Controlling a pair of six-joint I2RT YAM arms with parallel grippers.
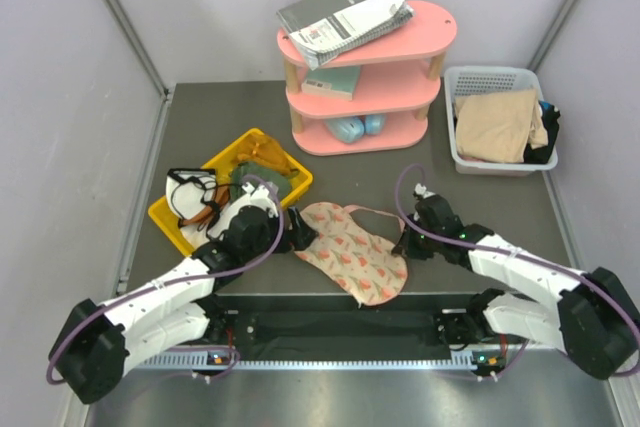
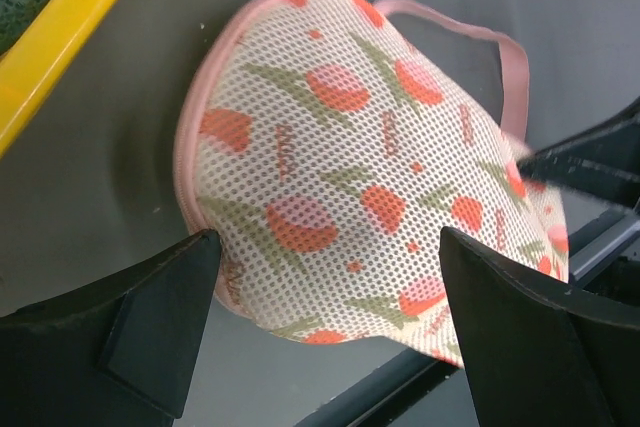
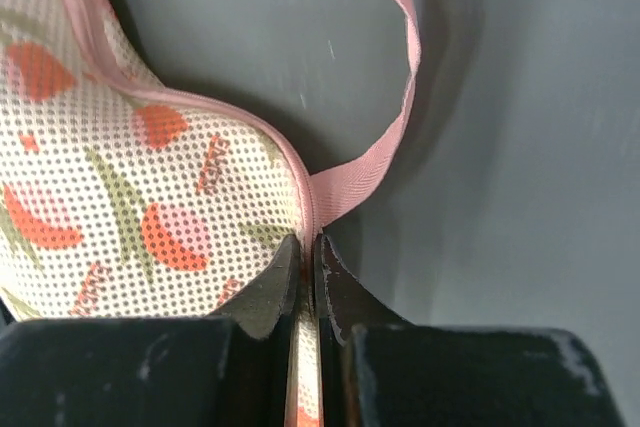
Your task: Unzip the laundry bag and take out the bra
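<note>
The laundry bag (image 1: 352,249) lies flat on the counter (image 1: 480,207) close to its front edge, about midway between the left and right edges, with its printed mesh face up. The yellow bin (image 1: 170,217) is near it on the left.

By the look of it, the job has barely started. The pink trim shows no gap in either wrist view, so the bag seems to be zipped shut. No bra shows anywhere (presumably it is inside, though the mesh gives no hint of it). Both the unzipping and the removal are left to do.

The right pincer (image 3: 308,247) is pressed together on the bag's trim, right where the strap (image 3: 395,97) joins the edge. The zip pull is likely the small tab sticking out at the bag's front corner, away from those fingers. The left pincer (image 2: 328,237) is spread wide, one finger on each side of the bag's rounded left end. I cannot tell whether it touches the fabric.

From above, the bag's long axis runs on a slant, from the back-left toward the front-right of the counter. The rounded end points at the left pincer, and the strap loops off the back-right side toward the right pincer.
</note>
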